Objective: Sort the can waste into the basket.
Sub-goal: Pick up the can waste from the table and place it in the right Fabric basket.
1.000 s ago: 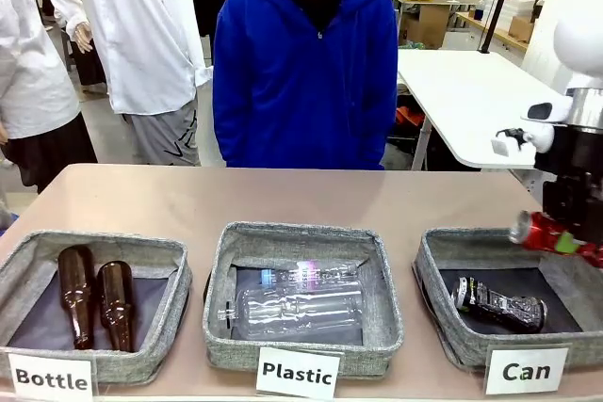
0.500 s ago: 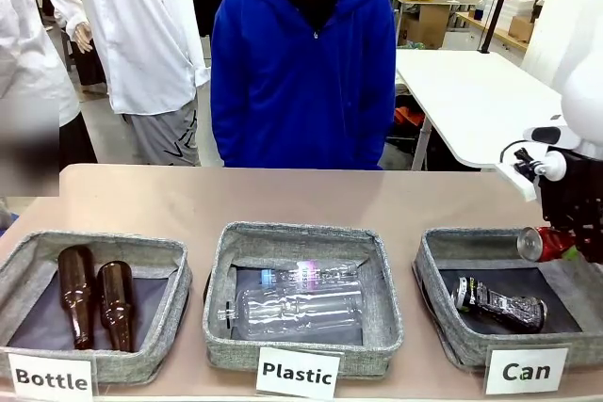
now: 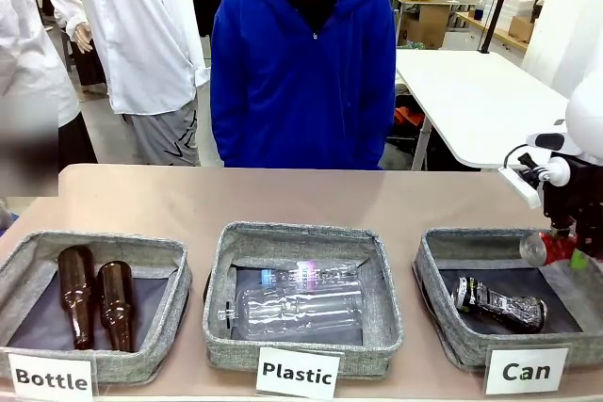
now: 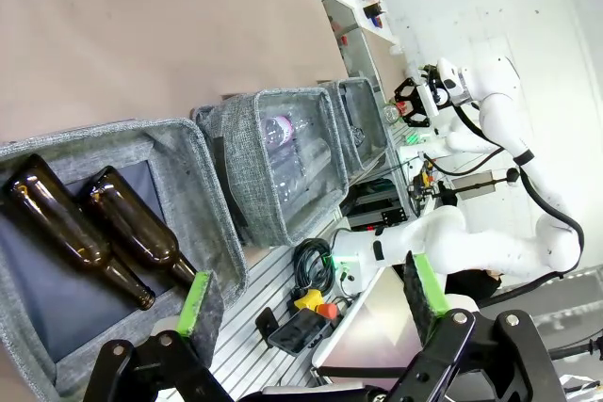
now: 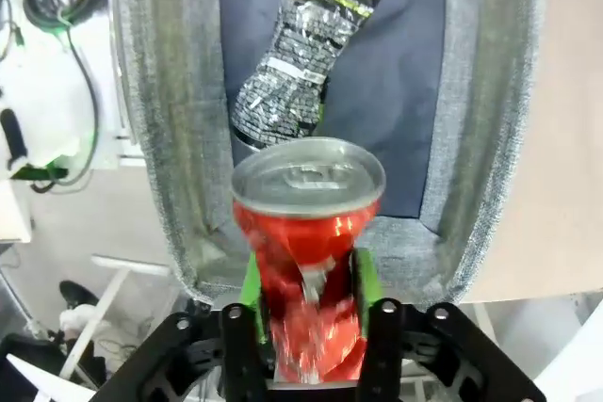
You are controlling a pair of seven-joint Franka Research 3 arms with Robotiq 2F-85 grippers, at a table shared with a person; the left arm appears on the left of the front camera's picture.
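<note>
Two green pads of the right claw (image 5: 309,294) sit against the sides of the red can (image 5: 309,251), so I'd call it clamped on the can, though the squeeze may be loosening; from where I stand I can't be sure. The can's long axis runs across the fingers, silver top leading, and it is held roughly level over the Can basket (image 5: 179,138). Directly beyond it, on the dark floor of that basket, lies the crushed black can (image 5: 301,54), roughly in line with the red one.

From the front, the red can (image 3: 546,248) hangs over the basket's far right corner, above the rim (image 3: 443,317) and not yet touching the floor. The black can (image 3: 499,304) lies on its side below and to the left of it. My guess is that a release here would land the red can inside, near or onto the black one.

Across the bench (image 3: 283,197), the left claw (image 4: 306,298) hangs with its fingers spread wide and empty, off to the side of the brown bottles (image 4: 94,233), well apart from the cans. The right arm is the nearer one.
</note>
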